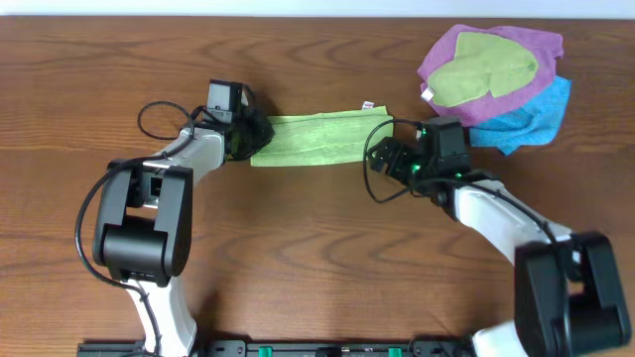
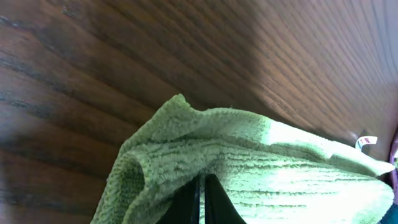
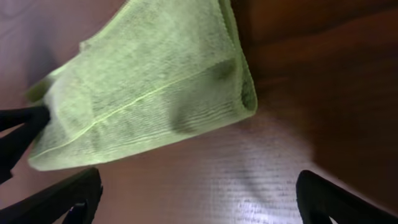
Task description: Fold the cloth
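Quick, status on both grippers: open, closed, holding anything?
Left gripper: closed, pinching the cloth.
Right gripper: open, holding nothing; the cloth is ahead of it, not between its fingers.

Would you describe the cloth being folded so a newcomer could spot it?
On the wooden table, look between the left gripper and right gripper. The cloth there is a bright lime-green strip with a white tag, unlike the olive cloth, purple cloth and blue cloth heaped in the far right corner.
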